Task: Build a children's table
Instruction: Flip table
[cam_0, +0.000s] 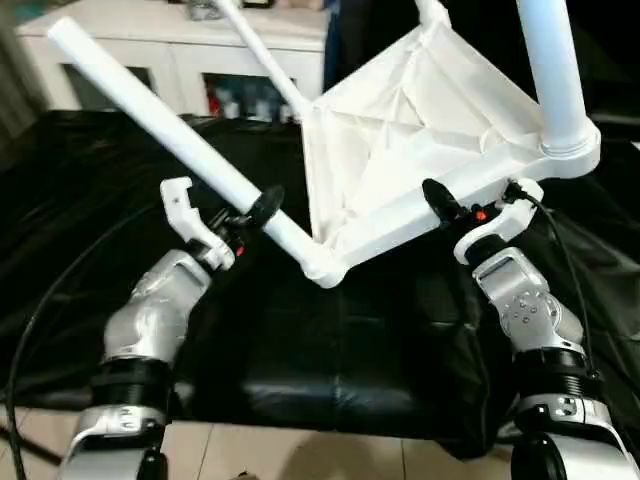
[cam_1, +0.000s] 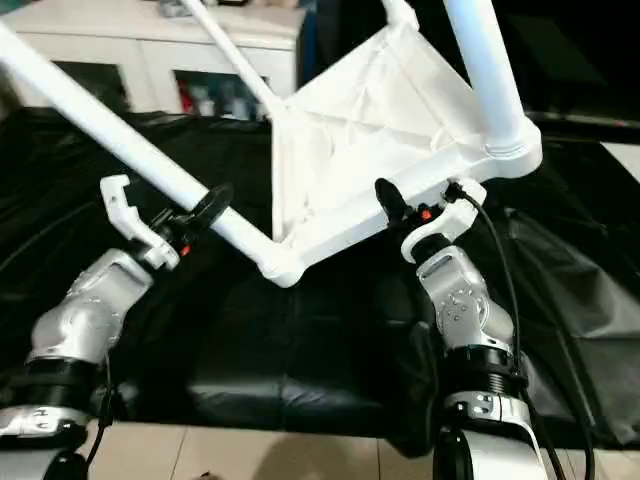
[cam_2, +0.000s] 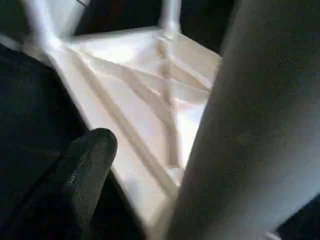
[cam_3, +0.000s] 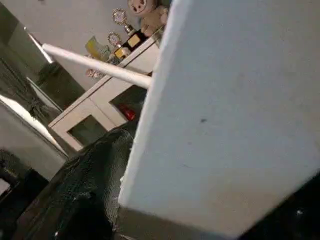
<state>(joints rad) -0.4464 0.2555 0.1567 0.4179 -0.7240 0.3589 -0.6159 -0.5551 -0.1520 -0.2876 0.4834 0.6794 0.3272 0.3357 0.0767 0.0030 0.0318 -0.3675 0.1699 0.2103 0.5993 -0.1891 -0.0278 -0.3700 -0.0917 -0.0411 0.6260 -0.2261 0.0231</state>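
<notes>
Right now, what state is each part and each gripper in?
Top: tilted up on edge, ribbed underside toward the camera, low corner near the black cloth.
Near-left leg: seated in the low corner socket, slanting up and left.
Right leg: seated in its socket, pointing up.
Far leg: fitted, slanting up.
Left gripper: open, fingers either side of the near-left leg.
Right gripper: shut on the top's edge.

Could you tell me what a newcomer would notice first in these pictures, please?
The white table top stands tilted with its ribbed underside facing the camera, over the black cloth, its near edge held by the right gripper. A long white leg slants up from the near corner socket to the upper left, with the open left gripper at it.
</notes>
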